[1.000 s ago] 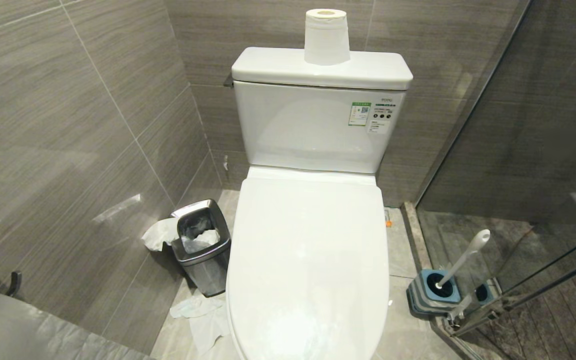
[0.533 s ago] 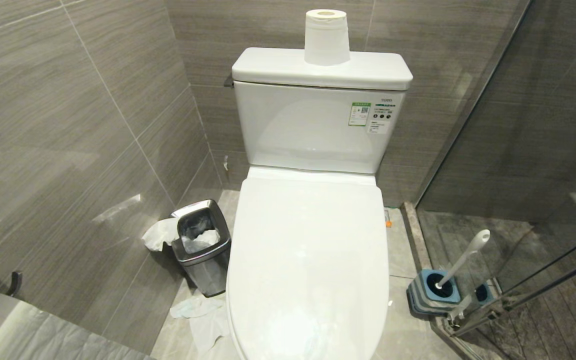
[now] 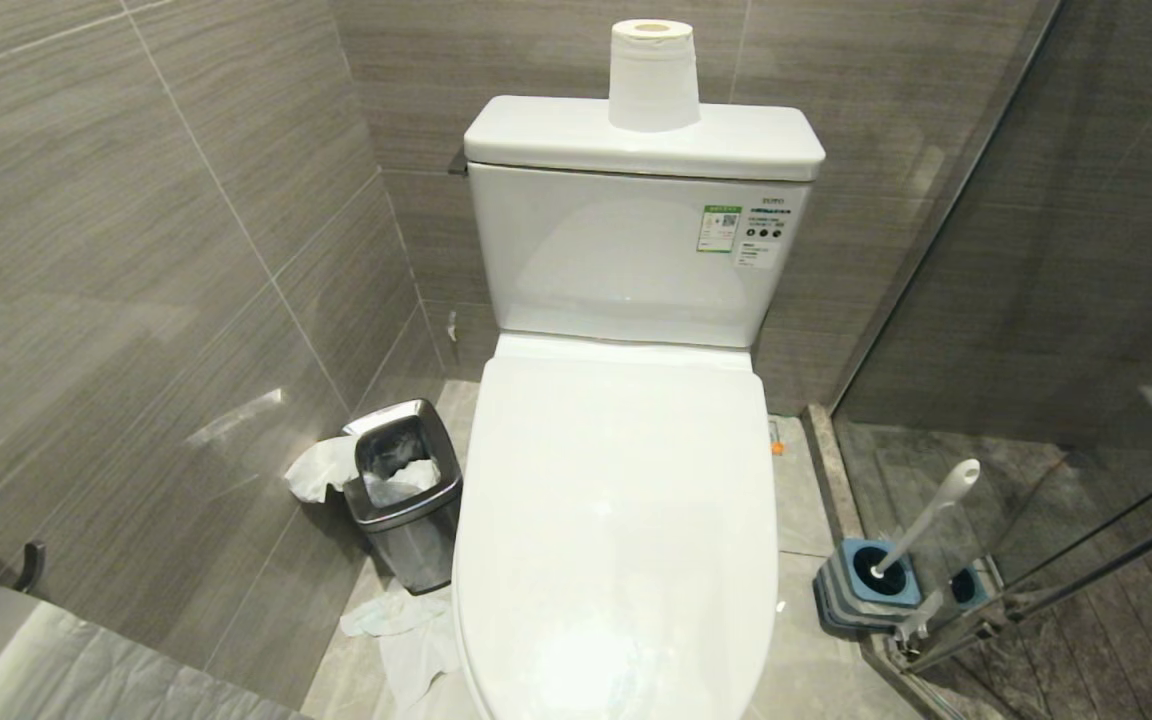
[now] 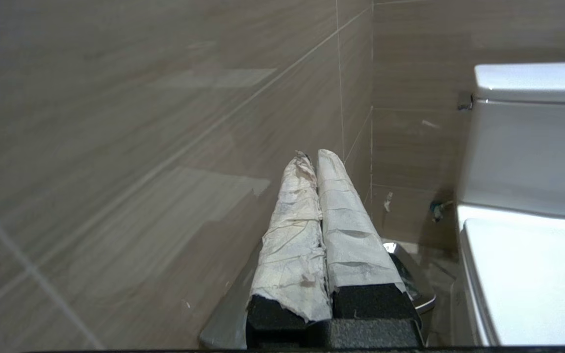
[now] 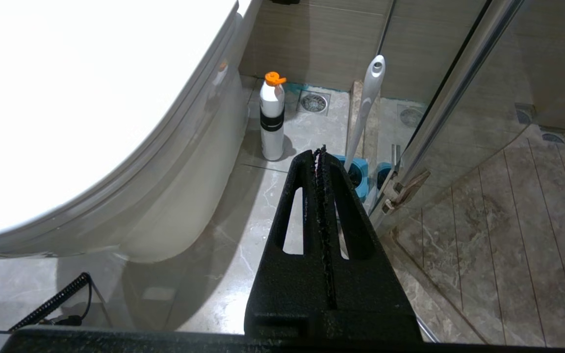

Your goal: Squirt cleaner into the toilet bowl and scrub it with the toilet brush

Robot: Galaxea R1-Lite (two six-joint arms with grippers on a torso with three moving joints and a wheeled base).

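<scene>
toilet bowl (image 3: 616, 530) — lid shut | toilet brush (image 3: 921, 520) — tilted in holder

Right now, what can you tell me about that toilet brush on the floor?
The toilet brush has a long, slim white plastic handle with a rounded tip that has a hole in it. It leans out of a blue square holder with grey striped sides, its head sunk inside and hidden. The holder stands on the floor tiles to the right of the toilet, against the glass shower door, which mirrors it. Nothing grips the brush.
</scene>
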